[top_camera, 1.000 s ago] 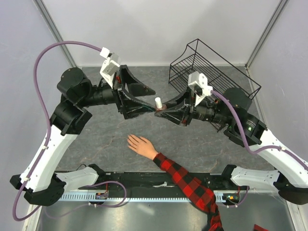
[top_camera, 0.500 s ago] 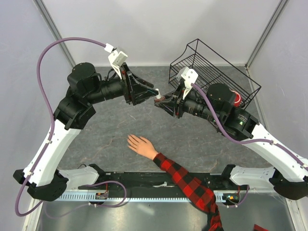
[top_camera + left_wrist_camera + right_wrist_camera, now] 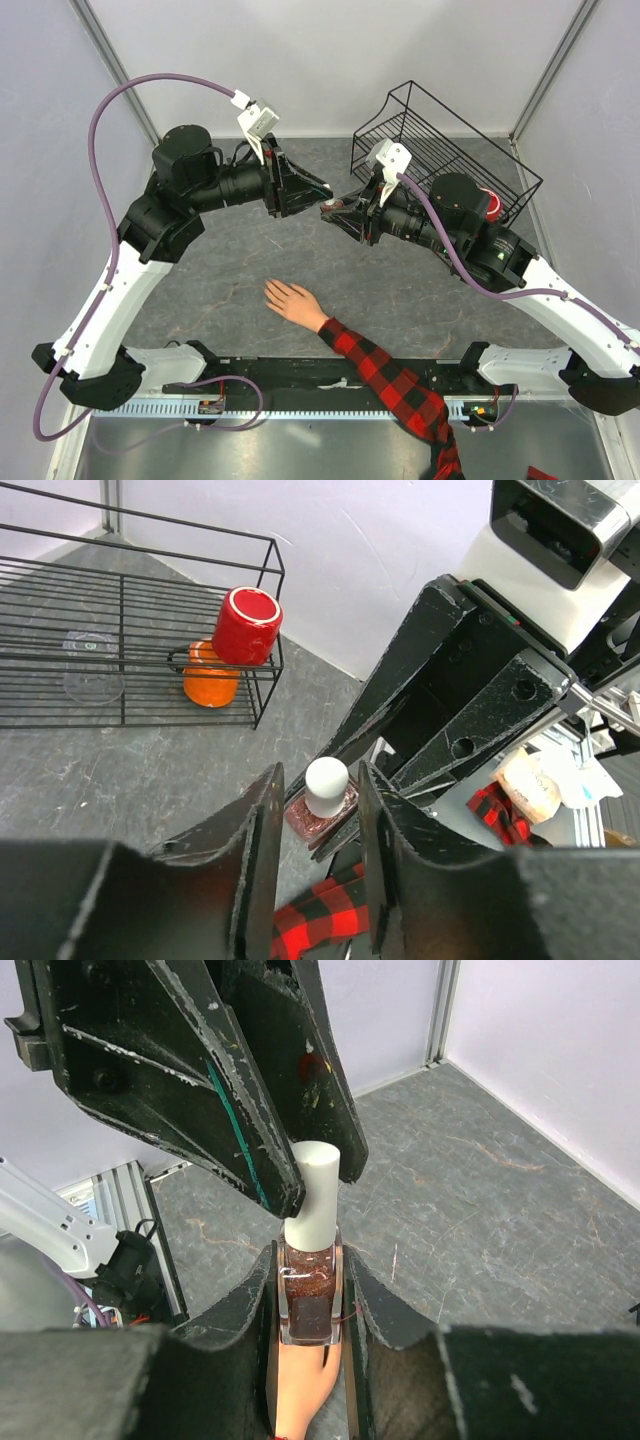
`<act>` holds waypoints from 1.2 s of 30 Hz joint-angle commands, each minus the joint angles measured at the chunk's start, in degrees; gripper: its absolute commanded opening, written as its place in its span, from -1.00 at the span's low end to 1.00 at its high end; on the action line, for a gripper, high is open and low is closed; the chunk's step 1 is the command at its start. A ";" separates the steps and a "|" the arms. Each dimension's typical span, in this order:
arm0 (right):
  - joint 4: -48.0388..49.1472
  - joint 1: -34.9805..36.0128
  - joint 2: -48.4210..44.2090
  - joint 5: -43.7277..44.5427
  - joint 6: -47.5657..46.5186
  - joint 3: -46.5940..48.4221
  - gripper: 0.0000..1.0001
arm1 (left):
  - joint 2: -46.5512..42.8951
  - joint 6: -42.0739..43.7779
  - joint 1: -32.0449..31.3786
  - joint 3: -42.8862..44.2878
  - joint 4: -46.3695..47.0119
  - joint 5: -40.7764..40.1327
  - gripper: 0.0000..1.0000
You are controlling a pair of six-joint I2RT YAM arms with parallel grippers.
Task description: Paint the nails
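My right gripper [image 3: 337, 210] is shut on a small dark red glittery nail polish bottle [image 3: 309, 1295] with a white cap [image 3: 316, 1192], holding it in the air above the table. My left gripper [image 3: 320, 193] is open, with one finger on each side of the cap [image 3: 326, 784] and a small gap on both sides. The pale hand [image 3: 290, 301] lies flat below with its fingers spread, on an arm in a red-and-black plaid sleeve [image 3: 392, 384]. Its nails are too small to make out. Part of the hand shows under the bottle in the right wrist view [image 3: 300, 1400].
A black wire basket [image 3: 440, 140] stands tilted at the back right. It holds a red cup [image 3: 245, 625], an orange cup [image 3: 208, 677] and a clear glass [image 3: 92, 666]. Grey walls close in the table on the left, back and right.
Both arms have carried their grippers down and toward the back. The left gripper has narrowed from wide open and come in around the bottle's cap. The hand has not moved.
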 commanded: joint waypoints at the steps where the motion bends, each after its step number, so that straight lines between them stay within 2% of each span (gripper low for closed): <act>1: 1.67 0.12 -0.39 0.58 -0.76 1.54 -1.00 | 0.93 3.31 -0.78 2.98 -1.21 0.05 -0.26; 7: 1.58 0.12 -0.13 0.40 -0.67 1.81 -1.00 | 1.89 4.02 -1.22 4.21 -2.26 0.93 -0.61; 8: 1.67 0.12 -0.04 0.32 -0.58 1.81 -1.00 | 1.98 4.11 -1.31 4.30 -2.44 0.85 -0.83; 9: 1.58 0.12 -0.04 0.40 -0.58 1.81 -1.00 | 1.98 4.37 -1.31 4.39 -2.70 0.58 -0.91; 11: 1.14 0.21 0.04 0.40 -0.58 1.72 -0.85 | 1.98 5.25 -1.57 4.56 -3.23 -1.16 -0.96; 13: 0.88 0.21 -0.13 1.19 -0.67 1.37 -0.45 | 1.54 6.04 -1.74 4.39 -4.02 -3.54 -0.96; 14: 0.70 0.12 -0.22 1.72 -0.76 0.76 -0.07 | 1.37 6.30 -1.83 4.30 -4.11 -6.16 -0.96; 16: 0.35 0.12 -0.65 3.73 -0.76 0.05 0.31 | 0.75 7.44 -2.01 3.95 -4.37 -8.81 -0.96; 17: -0.09 0.12 -0.83 4.61 -0.84 -0.74 0.60 | 0.49 7.88 -2.10 3.69 -4.29 -11.87 -0.97; 20: -0.96 0.12 -2.24 8.66 -1.02 -3.45 0.96 | -0.21 9.90 -2.27 2.11 -4.37 -19.35 -0.96; 24: -1.41 0.12 -5.31 16.38 0.12 -8.90 0.96 | -0.48 11.05 -2.27 -2.36 -3.50 -31.47 -0.97; 25: -1.41 0.12 -6.53 17.79 0.64 -10.14 0.96 | -0.48 10.70 -2.27 -3.42 -2.80 -37.68 -0.96; 27: -1.41 0.12 -7.60 21.57 2.83 -14.00 0.96 | -0.57 10.00 -2.18 -8.06 0.88 -43.42 -0.96; 28: -1.41 0.03 -8.82 22.37 3.80 -15.23 0.96 | -0.57 9.65 -2.18 -9.66 2.38 -49.02 -0.96; 31: -1.06 0.12 -11.54 23.43 6.71 -20.42 0.96 | -0.22 8.68 -2.18 -16.34 9.67 -57.74 -0.97; 36: -0.53 0.03 -16.21 23.52 10.05 -26.58 0.96 | 3.81 4.65 -1.84 -24.68 19.26 -68.31 -0.96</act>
